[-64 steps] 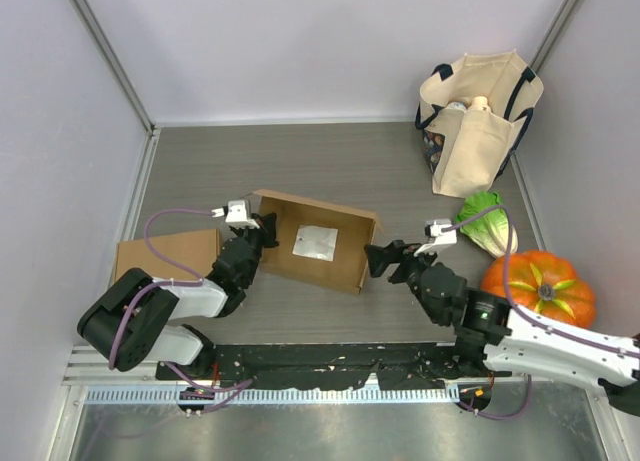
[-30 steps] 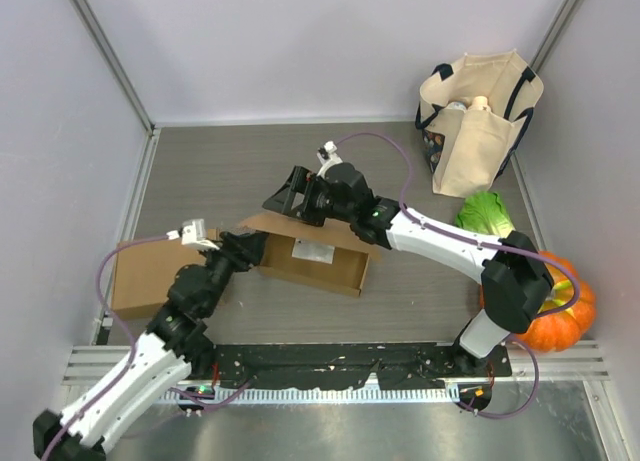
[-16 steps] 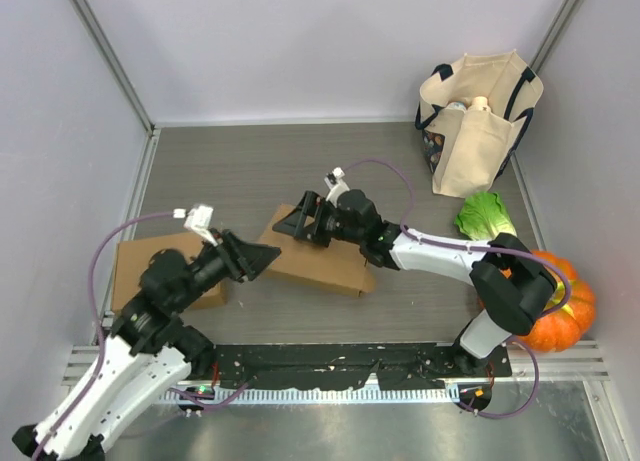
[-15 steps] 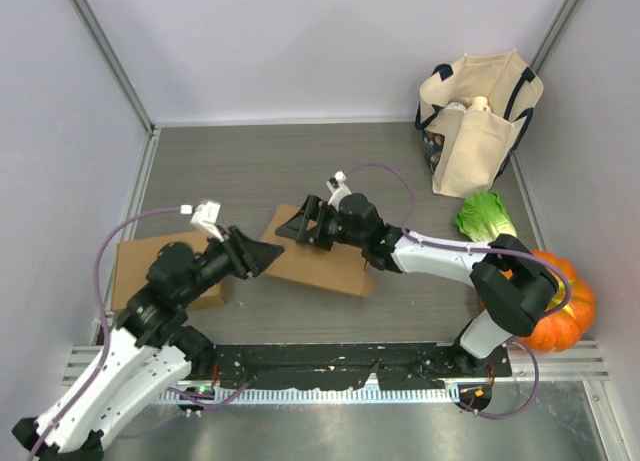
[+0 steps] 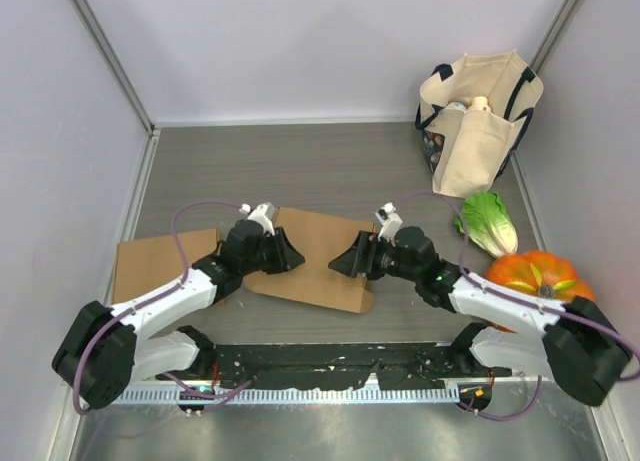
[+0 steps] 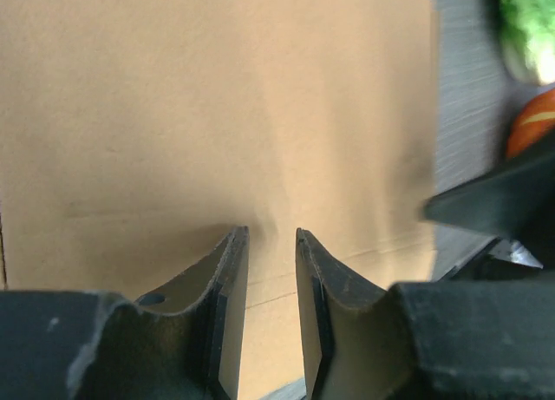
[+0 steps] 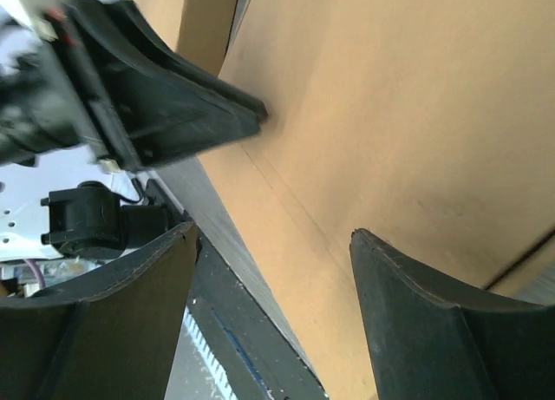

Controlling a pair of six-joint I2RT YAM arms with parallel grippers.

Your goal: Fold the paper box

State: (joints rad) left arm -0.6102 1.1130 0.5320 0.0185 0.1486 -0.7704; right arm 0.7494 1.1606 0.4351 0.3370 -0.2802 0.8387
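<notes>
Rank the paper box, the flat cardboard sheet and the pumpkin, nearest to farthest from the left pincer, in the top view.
1. paper box, directly beneath the left pincer
2. flat cardboard sheet, table's left side
3. pumpkin, far right

Each arm, the left arm and the right arm, is built of smooth white shell links joined by bulky black joint housings. A thin purple cable loops free along the left arm to its wrist, and the right arm carries a purple cable of its own. A small white camera block sits atop each wrist. The jaws are matte black. The left pair is slim, curved and tapering, with a round hole in one, and the right pair is curved and tapering too.
</notes>
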